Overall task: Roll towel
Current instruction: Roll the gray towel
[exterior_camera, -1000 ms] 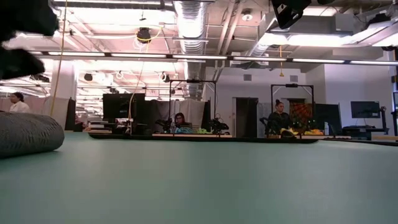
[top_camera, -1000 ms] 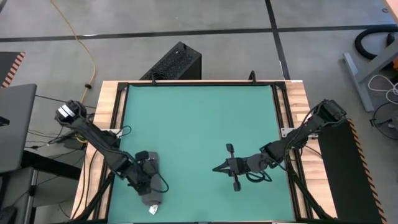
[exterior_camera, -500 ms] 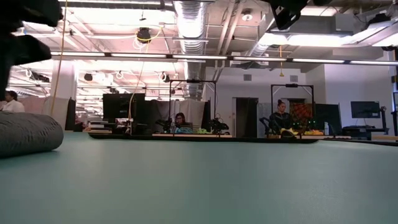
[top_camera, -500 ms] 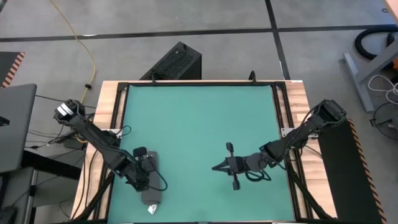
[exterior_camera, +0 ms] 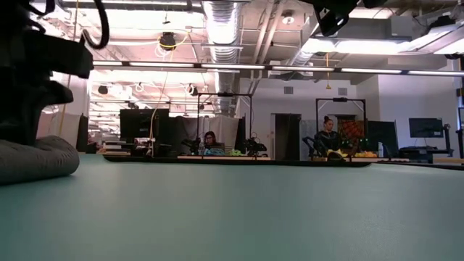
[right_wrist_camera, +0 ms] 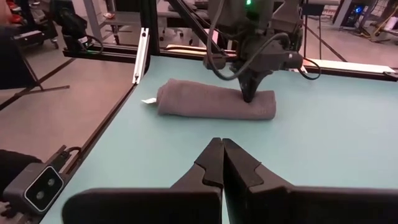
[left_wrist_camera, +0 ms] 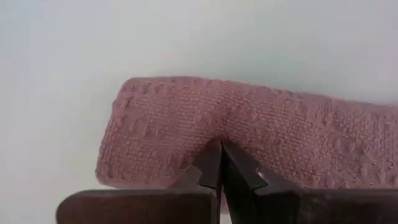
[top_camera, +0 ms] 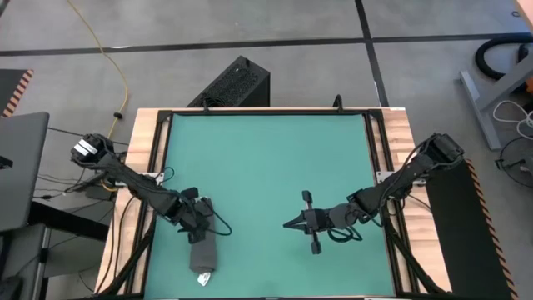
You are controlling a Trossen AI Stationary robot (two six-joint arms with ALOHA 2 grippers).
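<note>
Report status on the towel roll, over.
Left gripper shut, tips pressing the towel. Towel rolled, near the green mat edge. Right gripper shut, mid-mat, waiting. Nothing in the way.

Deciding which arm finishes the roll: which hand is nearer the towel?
Left. The left hand is shut, its tips pressed on the rolled towel. The right hand is shut too, well off across the green mat.

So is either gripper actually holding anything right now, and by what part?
Nothing is held. The left gripper is shut, its closed tips pressing on top of the rolled towel near one end. The right gripper is shut and empty over the green mat.
</note>
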